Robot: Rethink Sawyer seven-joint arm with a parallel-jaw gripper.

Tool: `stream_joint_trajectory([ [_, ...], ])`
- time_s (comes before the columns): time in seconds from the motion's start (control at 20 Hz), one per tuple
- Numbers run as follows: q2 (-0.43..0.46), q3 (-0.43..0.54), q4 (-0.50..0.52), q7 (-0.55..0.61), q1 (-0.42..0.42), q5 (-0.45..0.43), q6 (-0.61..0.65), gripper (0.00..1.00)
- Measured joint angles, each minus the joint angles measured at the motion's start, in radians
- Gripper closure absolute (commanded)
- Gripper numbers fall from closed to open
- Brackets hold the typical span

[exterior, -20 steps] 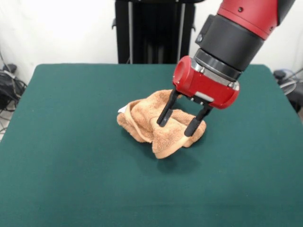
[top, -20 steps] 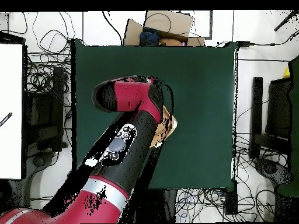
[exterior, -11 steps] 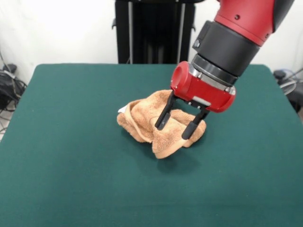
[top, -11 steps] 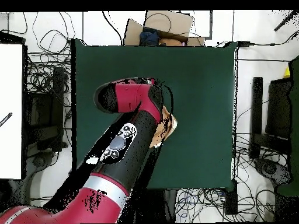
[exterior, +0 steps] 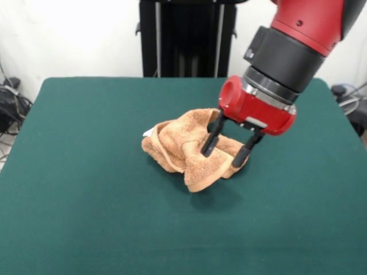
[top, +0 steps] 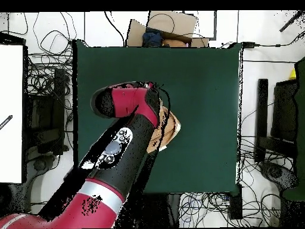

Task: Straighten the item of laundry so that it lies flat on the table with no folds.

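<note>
The item of laundry (exterior: 183,146) is an orange-tan towel bunched into a folded heap near the middle of the green table (exterior: 86,200). A small white tag pokes out at its left edge. My gripper (exterior: 223,154) hangs open over the heap's right part, one fingertip on the cloth's middle fold and the other at its right edge. Nothing is pinched between the fingers. In the overhead view the arm (top: 128,131) covers most of the towel (top: 170,130), and only a strip of cloth shows beside it.
The table (top: 208,89) is much wider than the towel, with green surface on all sides of the heap. Cables and equipment lie on the floor around the table. A cardboard box (top: 170,27) sits beyond one table edge.
The gripper has shifted to the right across the heap, still open. The towel's shape looks the same.
</note>
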Motion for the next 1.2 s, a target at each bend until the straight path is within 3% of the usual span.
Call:
stream_joint_trajectory([
  [0.45,0.012,0.0,0.007,0.0,0.047,0.0,0.0,0.0],
  [1.2,0.031,0.0,0.077,0.0,0.037,0.0,-0.083,0.0],
])
